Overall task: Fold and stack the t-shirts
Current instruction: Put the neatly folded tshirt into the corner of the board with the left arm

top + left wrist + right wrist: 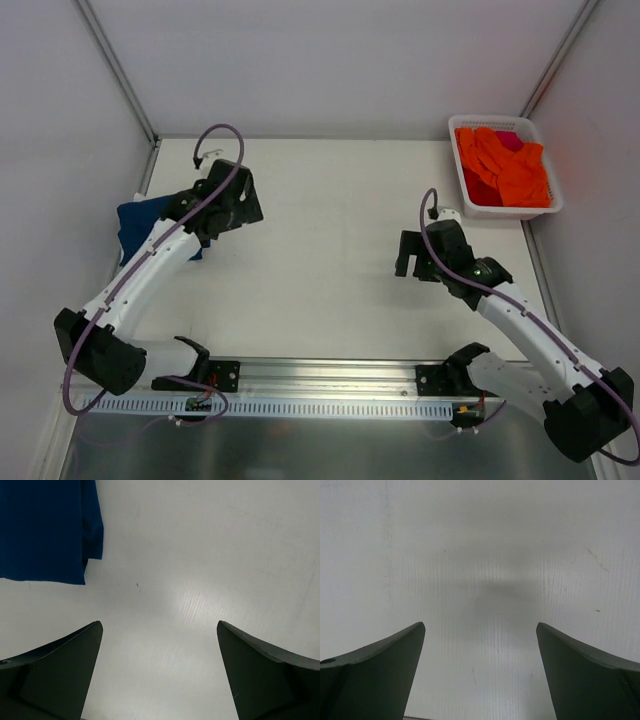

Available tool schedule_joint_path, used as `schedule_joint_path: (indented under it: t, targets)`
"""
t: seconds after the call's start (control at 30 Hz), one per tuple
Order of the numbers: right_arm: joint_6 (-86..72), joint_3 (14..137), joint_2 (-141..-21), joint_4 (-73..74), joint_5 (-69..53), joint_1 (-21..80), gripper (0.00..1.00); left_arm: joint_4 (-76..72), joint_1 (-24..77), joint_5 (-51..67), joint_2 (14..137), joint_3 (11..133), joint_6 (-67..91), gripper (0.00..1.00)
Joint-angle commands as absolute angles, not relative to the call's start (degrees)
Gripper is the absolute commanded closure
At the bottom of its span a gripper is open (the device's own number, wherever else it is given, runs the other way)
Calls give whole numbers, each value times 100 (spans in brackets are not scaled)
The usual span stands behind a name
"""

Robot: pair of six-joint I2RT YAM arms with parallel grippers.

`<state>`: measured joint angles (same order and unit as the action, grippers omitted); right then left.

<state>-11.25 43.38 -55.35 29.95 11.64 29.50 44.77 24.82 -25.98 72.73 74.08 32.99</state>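
Note:
The navy blue t-shirt [138, 222] lies at the table's left edge, partly hidden under my left arm. In the left wrist view its cloth [45, 530] shows at the top left as a flat piece with straight edges, and no print shows. The white t-shirt is mostly hidden under the navy one. My left gripper [238, 208] is open and empty, just right of the navy shirt and not touching it; in its own view [159, 626] only bare table lies between the fingers. My right gripper [413, 268] is open and empty over bare table at the right [480, 626].
A white basket [540, 208] stands at the back right corner and holds orange cloth [505, 168] with a bit of magenta behind it. Grey walls close the table at the left, back and right. A metal rail [320, 375] runs along the near edge.

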Motion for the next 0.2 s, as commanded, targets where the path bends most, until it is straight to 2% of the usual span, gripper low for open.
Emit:
schedule_joint_path:
  t: [0.0,0.17]
  targets:
    - [-1055,4526,-4977,3533,1686,3023,1,4350,3022,-3356,7189,7207,3656,1]
    - [-791,4517,-4457,3586,1565,3024,0,4359,3182,-3927,7155,6847,3823,1]
